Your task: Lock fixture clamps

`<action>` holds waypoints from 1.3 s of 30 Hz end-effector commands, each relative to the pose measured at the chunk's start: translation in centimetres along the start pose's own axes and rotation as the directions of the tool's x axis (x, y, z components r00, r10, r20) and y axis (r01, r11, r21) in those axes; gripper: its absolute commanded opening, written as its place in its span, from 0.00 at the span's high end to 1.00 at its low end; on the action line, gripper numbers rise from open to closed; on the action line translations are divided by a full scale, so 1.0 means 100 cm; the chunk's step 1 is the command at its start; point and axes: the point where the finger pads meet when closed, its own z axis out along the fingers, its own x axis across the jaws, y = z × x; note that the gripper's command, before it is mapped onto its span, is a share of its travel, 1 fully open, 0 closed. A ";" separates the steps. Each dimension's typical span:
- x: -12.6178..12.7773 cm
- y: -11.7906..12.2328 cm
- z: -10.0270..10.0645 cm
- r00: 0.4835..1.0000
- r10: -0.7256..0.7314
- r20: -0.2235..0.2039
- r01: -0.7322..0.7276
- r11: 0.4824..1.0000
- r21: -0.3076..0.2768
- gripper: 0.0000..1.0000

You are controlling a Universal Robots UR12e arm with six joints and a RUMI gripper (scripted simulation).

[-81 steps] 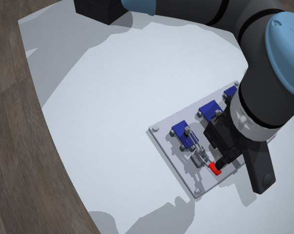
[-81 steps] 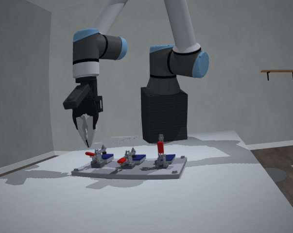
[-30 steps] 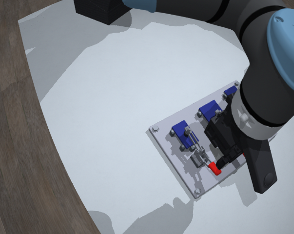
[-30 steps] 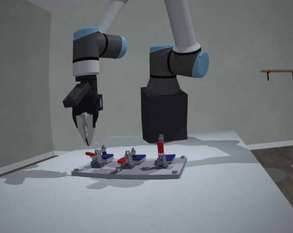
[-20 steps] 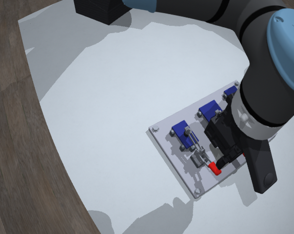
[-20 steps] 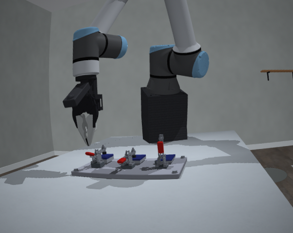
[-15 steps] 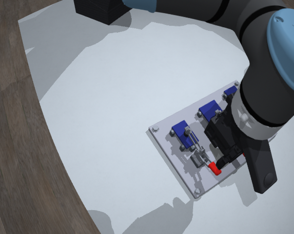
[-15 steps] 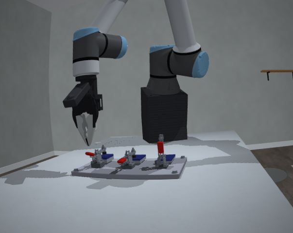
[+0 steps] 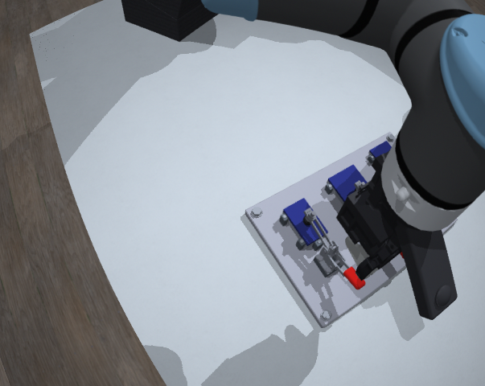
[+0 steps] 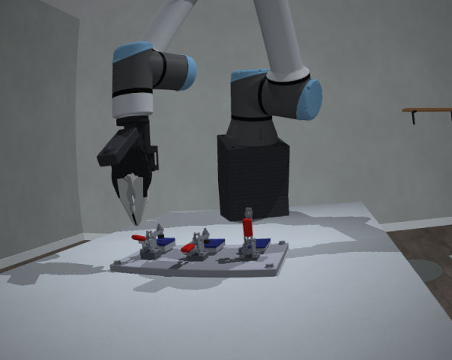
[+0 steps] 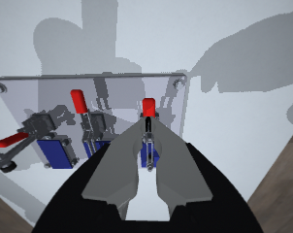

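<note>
The fixture plate [image 9: 269, 227] [image 10: 218, 268] [image 11: 22, 92] carries three clamps. In the exterior view, the left clamp's red handle [image 10: 138, 237] [image 9: 354, 278] [image 11: 148, 107] sticks outward nearly level; its bar slopes up over its blue part [image 10: 166, 241] [image 9: 296, 210], pad contact unclear. The middle clamp's red handle [image 10: 187, 247] [image 11: 79, 101] points outward and lower; its pad is at its blue part [image 10: 217, 242] [image 9: 344, 178]. The right clamp's handle [image 10: 247, 227] [image 11: 12, 140] stands upright, its bar raised off its blue part [image 10: 263, 243] [image 11: 56, 154]. My gripper [image 10: 136, 223] [image 11: 148, 117] is shut and empty, above the left clamp's handle.
Bolts stand at the plate corners, such as one bolt [image 9: 256, 212] [image 10: 269, 265]. The black robot pedestal [image 9: 167, 18] [image 10: 252, 178] stands behind the fixture. In the top view the arm hides much of the middle and far clamps.
</note>
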 end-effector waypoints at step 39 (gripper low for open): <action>0.000 -0.005 0.006 1.000 -0.002 -0.002 0.002 1.000 0.005 1.00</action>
